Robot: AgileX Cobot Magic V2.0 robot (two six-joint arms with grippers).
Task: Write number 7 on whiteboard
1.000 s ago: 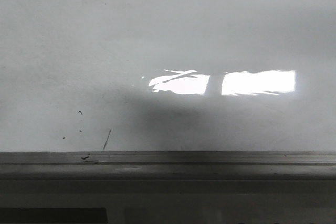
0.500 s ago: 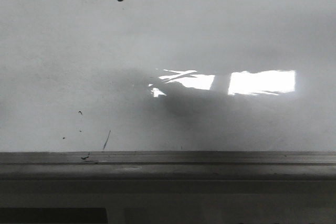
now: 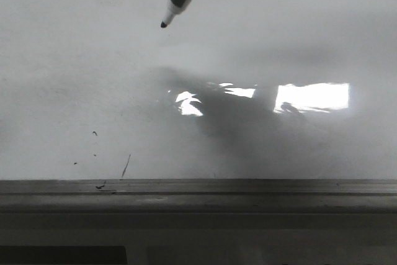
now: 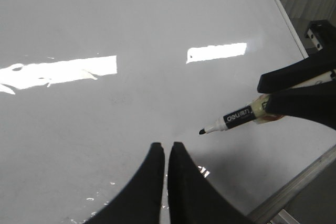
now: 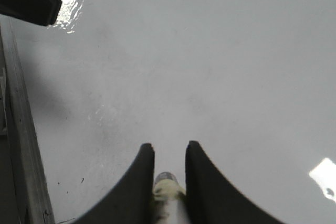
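You are looking at a whiteboard [image 3: 74, 60] that is lying glossy and grey-white across the front view, with a bright rectangular glare [image 3: 312, 97] sitting right of centre and a grey metal rail [image 3: 198, 193] running along its near edge. Your right gripper [image 5: 169, 153] is clamping a marker [image 4: 236, 116]; in the right wrist view its two dark fingers [image 5: 137, 182] are pressing on either side of the pale barrel, and in the left wrist view the same gripper is showing as dark wedges around the marker's rear half. In the front view the marker is slanting down and to the left from the top edge, with its black tip [image 3: 164, 25] pointing at the upper middle of the board; whether that tip is touching the surface or hanging just above it is hard to judge from these angles. Your left gripper [image 4: 167, 150] is hovering over the board with its jaws pressed nearly together, only a thin slit between them, and it is holding nothing; the marker tip is sitting near it, off to one side. No stroke of the number 7 is showing on the board yet. Only a few small black specks [image 3: 94, 133] and a short slanted scratch [image 3: 126, 166] are marking the surface close to the rail, left of centre.
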